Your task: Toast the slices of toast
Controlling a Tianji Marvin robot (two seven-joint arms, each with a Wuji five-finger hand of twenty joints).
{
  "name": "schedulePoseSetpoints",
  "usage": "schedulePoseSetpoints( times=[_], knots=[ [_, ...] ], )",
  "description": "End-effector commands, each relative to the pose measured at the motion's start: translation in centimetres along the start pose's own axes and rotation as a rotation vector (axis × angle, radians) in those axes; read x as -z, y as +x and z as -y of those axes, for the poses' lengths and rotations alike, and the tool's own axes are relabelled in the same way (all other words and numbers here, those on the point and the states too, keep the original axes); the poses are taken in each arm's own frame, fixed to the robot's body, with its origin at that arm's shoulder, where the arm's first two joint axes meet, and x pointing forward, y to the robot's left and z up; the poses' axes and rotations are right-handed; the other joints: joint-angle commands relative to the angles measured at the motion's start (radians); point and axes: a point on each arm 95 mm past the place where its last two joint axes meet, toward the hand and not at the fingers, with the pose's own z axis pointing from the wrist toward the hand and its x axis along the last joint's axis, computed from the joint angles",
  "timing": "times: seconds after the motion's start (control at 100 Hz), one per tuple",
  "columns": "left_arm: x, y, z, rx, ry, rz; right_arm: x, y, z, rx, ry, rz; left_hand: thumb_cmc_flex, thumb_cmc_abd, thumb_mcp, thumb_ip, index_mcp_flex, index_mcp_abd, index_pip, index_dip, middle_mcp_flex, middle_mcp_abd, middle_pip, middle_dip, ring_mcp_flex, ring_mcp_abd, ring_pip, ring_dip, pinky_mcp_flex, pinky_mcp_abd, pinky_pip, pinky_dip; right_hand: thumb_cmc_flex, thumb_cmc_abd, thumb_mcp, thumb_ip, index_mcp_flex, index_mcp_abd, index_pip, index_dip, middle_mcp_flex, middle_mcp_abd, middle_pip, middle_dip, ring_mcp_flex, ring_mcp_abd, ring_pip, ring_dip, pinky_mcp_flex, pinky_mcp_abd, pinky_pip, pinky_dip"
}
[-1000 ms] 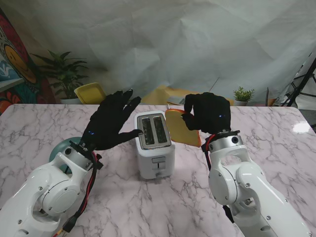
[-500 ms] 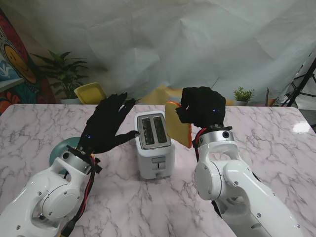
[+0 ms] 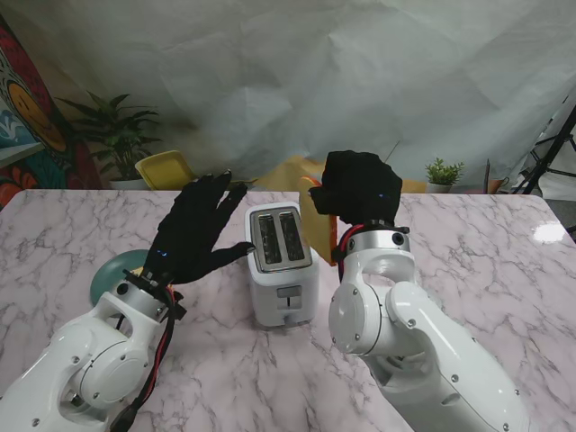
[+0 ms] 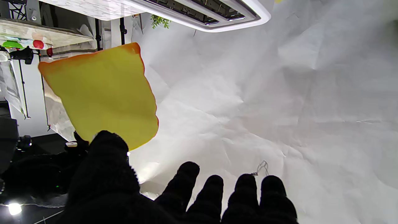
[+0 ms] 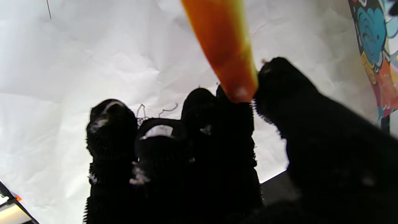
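Note:
The white two-slot toaster (image 3: 282, 261) stands mid-table with both slots showing. My right hand (image 3: 357, 191) is raised just right of it, shut on a yellow toast slice with an orange crust (image 4: 102, 93). The slice is pinched between thumb and fingers and appears edge-on (image 5: 224, 46) in the right wrist view, while the stand view shows it between the hand and the toaster. My left hand (image 3: 193, 236) is open with fingers spread beside the toaster's left side, its thumb close to the casing. The toaster's top rim (image 4: 217, 14) shows in the left wrist view.
A green plate (image 3: 117, 267) lies on the marble table (image 3: 486, 261) behind my left forearm. A yellow chair (image 3: 165, 168) and potted plants (image 3: 117, 130) stand beyond the far edge, in front of a white backdrop.
My right hand has carried the toast slice left toward the toaster and turned it, so the slice now looks narrower. The left hand has hardly moved.

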Motion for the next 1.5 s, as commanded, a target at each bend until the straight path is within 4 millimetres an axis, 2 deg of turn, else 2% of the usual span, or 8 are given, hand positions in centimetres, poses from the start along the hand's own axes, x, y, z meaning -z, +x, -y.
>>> schedulePoseSetpoints(
  times=[0.0,0.28,0.42,0.65,0.77,0.87,0.98,1.49],
  knots=[
    [-0.2,0.4,-0.2,0.003,-0.010,-0.011,-0.2,0.4,0.0,-0.023,-0.003,0.009,-0.011,0.047,-0.022,0.019,-0.026,0.024,-0.016,-0.005,-0.029,0.015,-0.025,-0.008,-0.046,0.014,-0.031,-0.011,-0.010,0.007,-0.048,0.018,0.015,-0.016,0.079,0.038,0.024,0.008,0.102,0.015,0.039,0.119,0.083,0.017,0.004,-0.079,0.033,0.030,0.009,-0.005,0.031,0.015],
    [-0.8,0.7,-0.4,0.047,-0.006,-0.075,-0.6,0.6,0.7,-0.115,0.001,0.073,-0.040,0.062,-0.026,0.018,-0.037,0.014,-0.019,-0.005,-0.038,0.005,-0.027,-0.009,-0.050,0.001,-0.045,-0.020,-0.024,-0.021,-0.068,0.014,0.015,-0.010,0.089,0.044,0.016,0.021,0.116,0.007,0.034,0.124,0.091,0.017,0.004,-0.073,0.035,0.027,0.002,0.002,0.034,0.016],
    [-0.7,0.6,-0.1,0.059,-0.056,-0.121,-0.9,0.6,1.2,-0.151,0.002,0.098,-0.052,0.073,-0.025,0.017,-0.051,0.013,-0.026,-0.009,-0.054,0.002,-0.035,-0.020,-0.053,-0.006,-0.069,-0.040,-0.034,-0.046,-0.095,-0.007,0.016,-0.009,0.093,0.046,0.015,0.024,0.122,0.003,0.033,0.127,0.097,0.017,0.004,-0.072,0.039,0.027,-0.003,0.002,0.040,0.018],
    [-0.4,0.2,2.4,0.114,-0.257,-0.194,-1.3,0.7,1.4,-0.170,-0.004,0.109,-0.068,0.103,-0.027,0.014,-0.091,0.002,-0.051,-0.028,-0.061,-0.018,-0.050,-0.095,-0.068,-0.035,-0.123,-0.096,-0.059,-0.100,-0.135,-0.060,0.015,-0.010,0.095,0.046,0.014,0.027,0.126,-0.001,0.033,0.129,0.099,0.016,0.003,-0.071,0.042,0.026,-0.003,0.002,0.047,0.019],
    [-0.5,-0.1,4.1,0.125,-0.386,-0.231,-1.3,0.7,1.5,-0.177,-0.002,0.111,-0.076,0.112,-0.029,0.013,-0.108,-0.006,-0.059,-0.043,-0.064,-0.026,-0.057,-0.145,-0.073,-0.048,-0.137,-0.139,-0.051,-0.119,-0.155,-0.109,0.016,-0.010,0.095,0.045,0.014,0.027,0.127,-0.002,0.033,0.129,0.100,0.015,0.003,-0.069,0.043,0.026,-0.003,0.002,0.047,0.018],
    [-0.6,-0.4,5.0,0.120,-0.462,-0.252,-1.4,0.7,1.6,-0.184,0.002,0.116,-0.081,0.113,-0.029,0.013,-0.115,-0.008,-0.061,-0.050,-0.066,-0.028,-0.059,-0.169,-0.074,-0.053,-0.141,-0.169,-0.049,-0.125,-0.158,-0.139,0.017,-0.010,0.095,0.046,0.014,0.027,0.128,-0.003,0.031,0.130,0.100,0.015,0.003,-0.069,0.042,0.025,-0.004,0.002,0.047,0.018],
    [-0.7,-0.7,5.5,0.112,-0.502,-0.258,-1.5,0.7,1.8,-0.190,0.001,0.122,-0.083,0.112,-0.030,0.012,-0.117,-0.009,-0.061,-0.052,-0.067,-0.028,-0.059,-0.171,-0.075,-0.054,-0.141,-0.174,-0.050,-0.126,-0.156,-0.145,0.017,-0.011,0.094,0.045,0.014,0.026,0.128,-0.003,0.031,0.129,0.102,0.015,0.003,-0.068,0.043,0.025,-0.005,0.003,0.047,0.017],
    [-0.9,-0.4,5.0,0.106,-0.490,-0.269,-2.3,0.0,2.8,-0.196,-0.037,0.156,-0.080,0.111,-0.029,0.012,-0.107,-0.006,-0.055,-0.053,-0.064,-0.029,-0.053,-0.158,-0.074,-0.053,-0.138,-0.175,-0.049,-0.126,-0.151,-0.153,0.014,-0.011,0.098,0.045,0.013,0.024,0.131,-0.005,0.031,0.129,0.105,0.014,0.003,-0.068,0.045,0.023,-0.008,0.004,0.050,0.016]
  ],
)
